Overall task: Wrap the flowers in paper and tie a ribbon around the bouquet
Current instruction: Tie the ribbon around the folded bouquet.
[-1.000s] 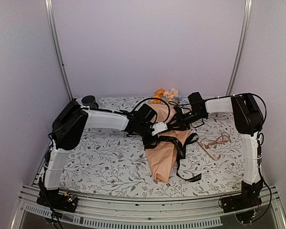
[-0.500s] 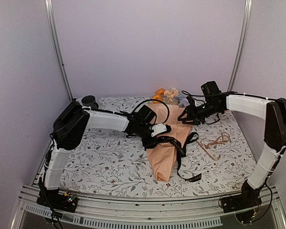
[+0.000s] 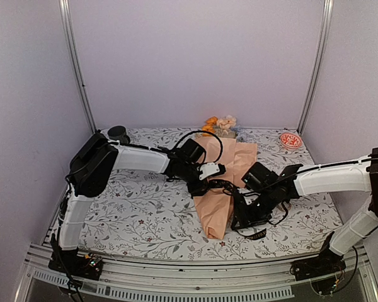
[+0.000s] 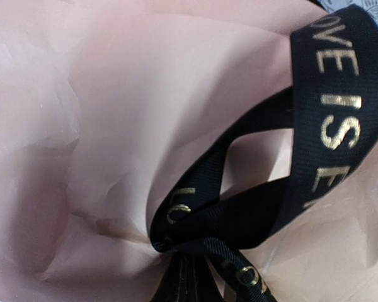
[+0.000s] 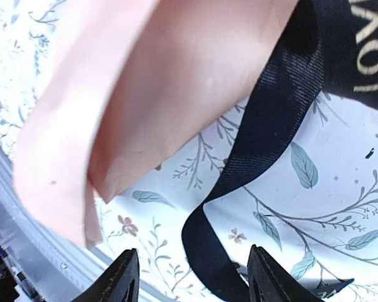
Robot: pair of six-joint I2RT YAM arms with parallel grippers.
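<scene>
Over the ribbon (image 5: 258,145), parted right jaws

Your table (image 3: 195,269) has a white floral cover (image 3: 145,214). On it at centre lies the peach paper (image 3: 217,211) cone, narrow end toward you, flowers (image 3: 219,124) at the far edge. A black ribbon (image 3: 257,234) tail rests just right of the cone. A red dish (image 3: 290,139) sits far right, a dark round thing (image 3: 118,132) far left.

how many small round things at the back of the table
2: a dark grey one in the back left corner and a red one in the back right corner. Others may be hidden behind the bouquet.
</scene>
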